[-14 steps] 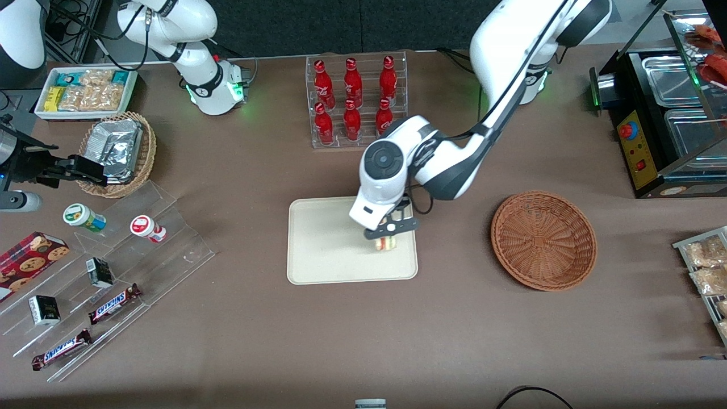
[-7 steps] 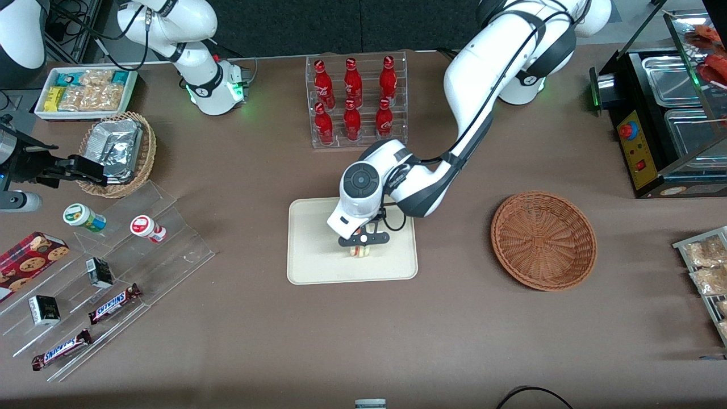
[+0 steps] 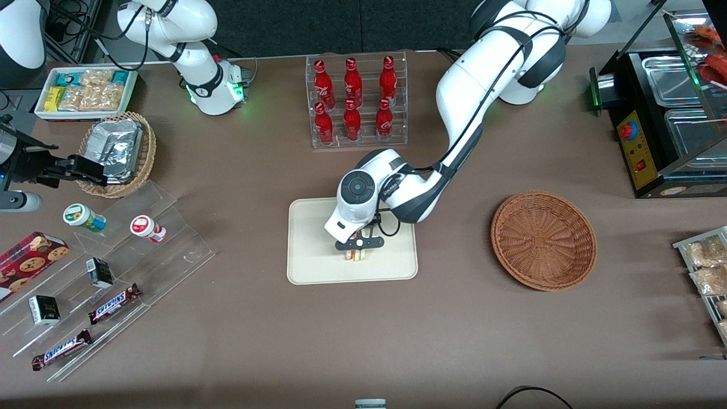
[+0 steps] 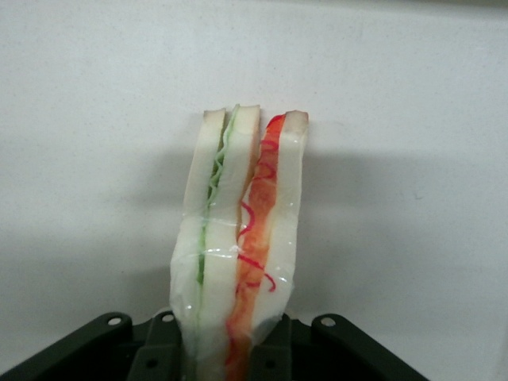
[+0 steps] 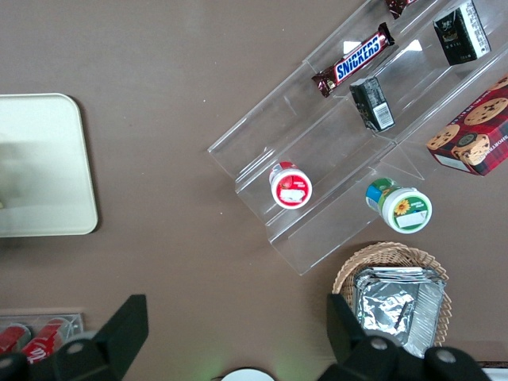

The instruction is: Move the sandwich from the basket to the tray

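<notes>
Claw (image 3: 355,251) shifted across tray (image 3: 309,261), sandwich (image 4: 238,238) gripped between its fingers

Bare tray (image 3: 318,250) surrounds the pincer (image 3: 356,254) holding the sandwich (image 4: 238,238).

A mock snack shop or kiosk counter set up in a robot lab: a brown table (image 3: 238,341) carries goods laid out as if for sale. Red soda bottles (image 3: 352,102) stand in a clear rack, chocolate bars (image 3: 113,302) and small boxes lie on clear stepped shelves (image 3: 170,250) at the parked arm's end, and a black food warmer (image 3: 670,113) sits at the working arm's end. White robot arms are mounted along the table edge farthest from the front camera, and the gripper (image 3: 356,250) hangs low over a cream tray (image 3: 309,267)
</notes>
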You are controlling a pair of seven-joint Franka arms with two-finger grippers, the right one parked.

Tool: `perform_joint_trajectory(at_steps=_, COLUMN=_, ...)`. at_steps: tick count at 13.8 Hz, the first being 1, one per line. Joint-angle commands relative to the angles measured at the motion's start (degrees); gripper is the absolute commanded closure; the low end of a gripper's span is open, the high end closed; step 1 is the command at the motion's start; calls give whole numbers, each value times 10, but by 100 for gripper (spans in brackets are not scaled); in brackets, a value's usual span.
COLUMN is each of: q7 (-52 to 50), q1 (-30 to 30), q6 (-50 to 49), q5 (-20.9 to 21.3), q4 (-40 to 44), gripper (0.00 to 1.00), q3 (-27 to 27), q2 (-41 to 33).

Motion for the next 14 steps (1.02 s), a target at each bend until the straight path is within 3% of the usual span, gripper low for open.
perform_joint_trajectory(at_steps=1, q7=-16, q1=-20, q6=-3, q5=15, q4=26, gripper=43, q3=17, q2=15)
perform_joint_trajectory(at_steps=3, q7=-22, q1=-19, q6=-6, q5=11, q4=26, gripper=4, q3=17, q2=7)
perform_joint_trajectory(at_steps=4, q7=-26, q1=-17, q6=-10, q5=11, q4=26, gripper=0, q3=17, q2=2)
perform_joint_trajectory(at_steps=8, q7=-25, q1=21, q6=-27, q5=7, q4=-13, gripper=0, q3=14, q2=-57)
perform_joint_trajectory(at_steps=12, q7=20, q1=114, q6=-20, q5=6, q4=-174, gripper=1, q3=-11, q2=-176)
perform_joint_trajectory(at_steps=14, q7=74, q1=177, q6=38, q5=7, q4=-273, gripper=1, q3=-36, q2=-233)
